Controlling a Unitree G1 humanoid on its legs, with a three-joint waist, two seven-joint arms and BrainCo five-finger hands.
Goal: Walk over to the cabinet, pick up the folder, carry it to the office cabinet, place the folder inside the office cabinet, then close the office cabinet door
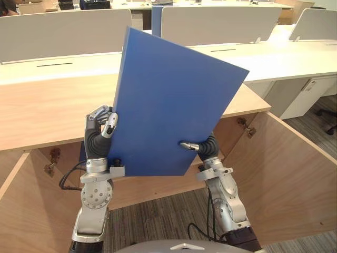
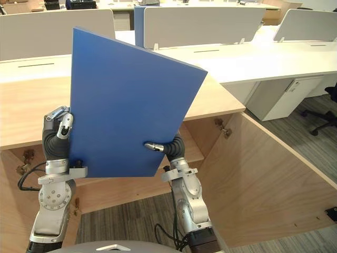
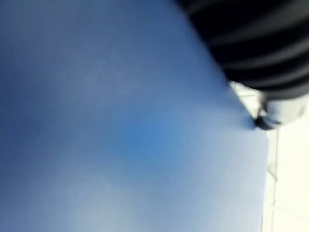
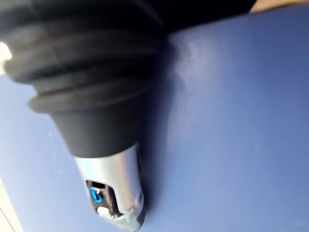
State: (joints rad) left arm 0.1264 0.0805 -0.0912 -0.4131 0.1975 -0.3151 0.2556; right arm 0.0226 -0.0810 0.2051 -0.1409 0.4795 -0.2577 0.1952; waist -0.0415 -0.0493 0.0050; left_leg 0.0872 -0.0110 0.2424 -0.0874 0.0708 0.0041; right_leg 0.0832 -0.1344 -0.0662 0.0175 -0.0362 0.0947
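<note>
Two hands on the flat blue rectangular folder point(image 1: 176, 105): it is up in the air, tilted with one corner uppermost and its broad face toward the head camera. It sits in front of the light-wood office cabinet point(image 1: 47, 105), covering the middle of the cabinet's top edge, and is not inside it. On the folder's left edge, low down, the left hand point(image 1: 102, 124) is nearly closed, with its curled fingers and thumb tip against the edge. At the lower right edge the right hand point(image 1: 206, 148) is closing on the folder; its thumb point(image 4: 113, 179) lies flat on the blue face and the other fingers are hidden behind the sheet. Cabinet is open on both sides: right wooden door point(image 1: 284, 179) and left wooden door point(image 1: 16, 211) are swung out toward the robot, with a metal hinge point(image 1: 246, 128) visible inside on the right. White desks point(image 1: 284, 58) with pale divider screens point(image 1: 58, 31) stand behind the cabinet. Grey striped carpet point(image 1: 152, 216) lies below, and a black office chair point(image 1: 329, 118) is at far right.
</note>
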